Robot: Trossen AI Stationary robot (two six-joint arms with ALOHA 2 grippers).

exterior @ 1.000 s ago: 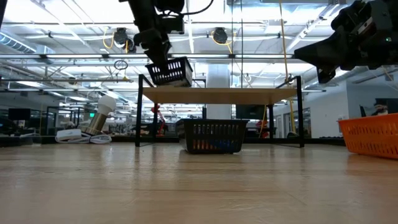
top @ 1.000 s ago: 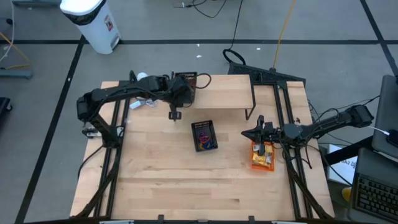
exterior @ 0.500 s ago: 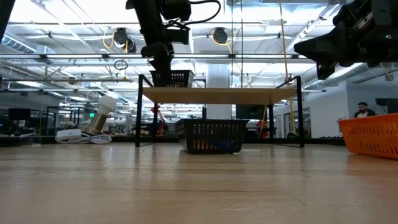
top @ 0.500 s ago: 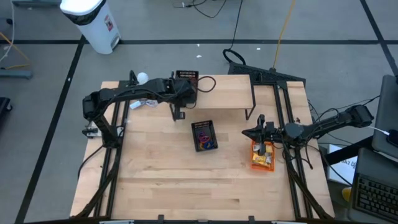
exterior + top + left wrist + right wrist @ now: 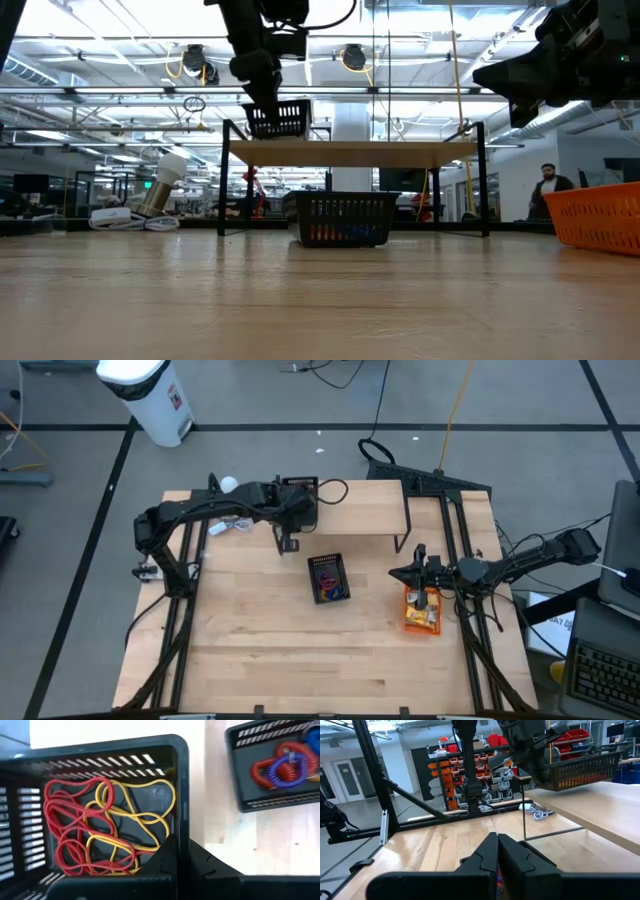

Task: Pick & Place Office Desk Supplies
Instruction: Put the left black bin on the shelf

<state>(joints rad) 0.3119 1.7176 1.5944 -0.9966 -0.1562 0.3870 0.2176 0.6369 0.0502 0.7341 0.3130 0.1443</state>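
Note:
My left gripper (image 5: 183, 846) is shut on a black slatted basket (image 5: 100, 810) that holds red and yellow rubber bands (image 5: 95, 835). In the low view this basket (image 5: 277, 118) sits at the left end of a raised wooden shelf (image 5: 350, 152), just above its top; whether it touches the shelf I cannot tell. In the high view the basket (image 5: 300, 484) is at the shelf's far left corner. My right gripper (image 5: 497, 845) is shut on nothing and hovers over an orange basket (image 5: 422, 610) at the table's right. My left gripper pinches the basket's side wall (image 5: 181, 815) near a corner, one finger inside the basket and one outside. The fingers come slanting down from above. The basket is held nearly level with its open top up, below the gripper (image 5: 260, 85).
A second black basket (image 5: 328, 578) with red, purple and blue coiled cords (image 5: 280, 765) stands on the table in front of the shelf. A white ball on a stand (image 5: 228, 485) is at the far left. The shelf's dark legs (image 5: 225, 185) reach the table. A person (image 5: 545, 190) walks in the room behind.
My left gripper has kept the black basket over the shelf's left end. The basket, clearly tipped a second ago, now hangs closer to level. My right gripper has kept still.

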